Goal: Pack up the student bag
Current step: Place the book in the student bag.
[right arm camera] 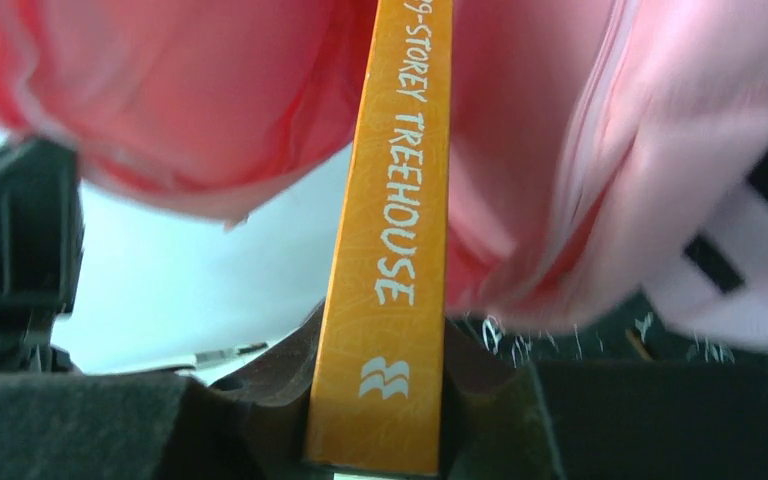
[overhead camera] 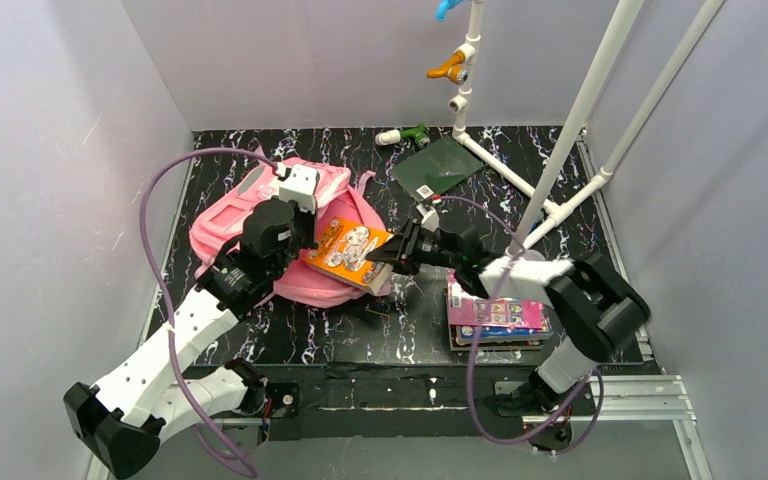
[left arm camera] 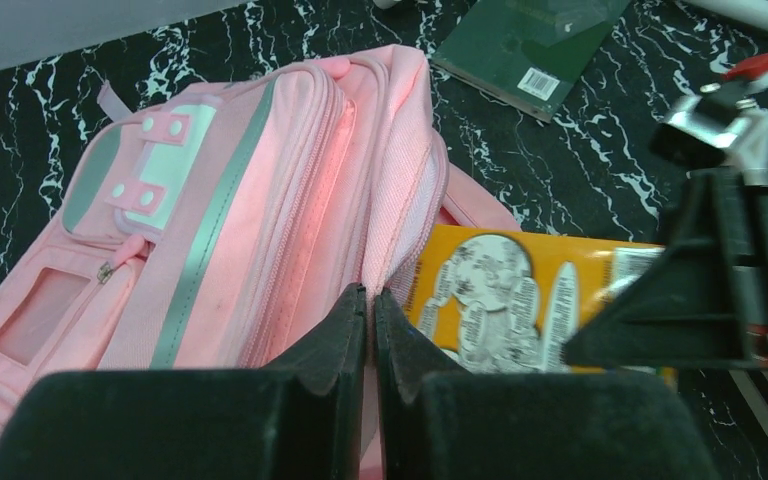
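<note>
Tabletop [overhead camera: 360, 330], black marbled, carries every item. Student bag [overhead camera: 222, 218], pink, lies on the left half of the tabletop with its mouth turned right toward the centre. Stack of books [overhead camera: 495, 318] sits near right, and a green book [overhead camera: 438, 167] lies flat at far centre. Orange book [overhead camera: 348, 250], spine lettered "Treehouse", is tilted at the bag's mouth with its left end over the pink fabric. Right end effector [overhead camera: 390, 254] is clamped on the book's right edge, one finger on each cover. Left end effector [left arm camera: 370, 310] has its jaws pressed together, probably pinching the rim of the bag's opening; the fabric in the gap is only partly visible. Handling note: the step is insertion. The left arm should draw the rim up and leftward so the mouth gapes. The right arm should level the book with the opening, slide it in far edge first, and release only once it is well inside. The soft fabric may fold under a corner.
</note>
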Controlling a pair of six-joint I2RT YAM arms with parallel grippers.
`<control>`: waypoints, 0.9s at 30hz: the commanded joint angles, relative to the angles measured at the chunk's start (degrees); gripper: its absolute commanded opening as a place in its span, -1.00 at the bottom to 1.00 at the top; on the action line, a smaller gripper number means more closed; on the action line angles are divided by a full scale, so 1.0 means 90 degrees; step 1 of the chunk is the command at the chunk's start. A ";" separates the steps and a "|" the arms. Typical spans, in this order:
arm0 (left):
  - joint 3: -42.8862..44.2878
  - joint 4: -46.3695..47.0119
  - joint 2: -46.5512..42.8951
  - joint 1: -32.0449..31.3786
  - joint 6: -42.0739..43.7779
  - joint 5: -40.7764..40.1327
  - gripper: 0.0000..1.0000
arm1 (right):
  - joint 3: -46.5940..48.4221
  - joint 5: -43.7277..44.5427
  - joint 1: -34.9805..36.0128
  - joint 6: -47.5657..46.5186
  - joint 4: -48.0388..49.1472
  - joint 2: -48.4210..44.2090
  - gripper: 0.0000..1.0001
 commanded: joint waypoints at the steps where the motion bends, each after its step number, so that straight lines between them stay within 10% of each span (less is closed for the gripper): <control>1: 0.0233 0.0682 -0.0561 -0.0015 0.0044 0.0256 -1.00 | 0.0881 -0.0104 0.0224 0.1590 0.3805 0.1369 -0.97; 8: 0.0235 0.0572 -0.0773 -0.0016 0.0192 0.0172 -1.00 | 0.2208 0.0459 0.0663 0.2285 0.4983 0.3006 -0.97; 27: 0.0428 0.0294 -0.0687 -0.0015 0.0539 0.1135 -1.00 | 0.5155 0.1908 0.0968 0.0545 0.2193 0.5129 -0.72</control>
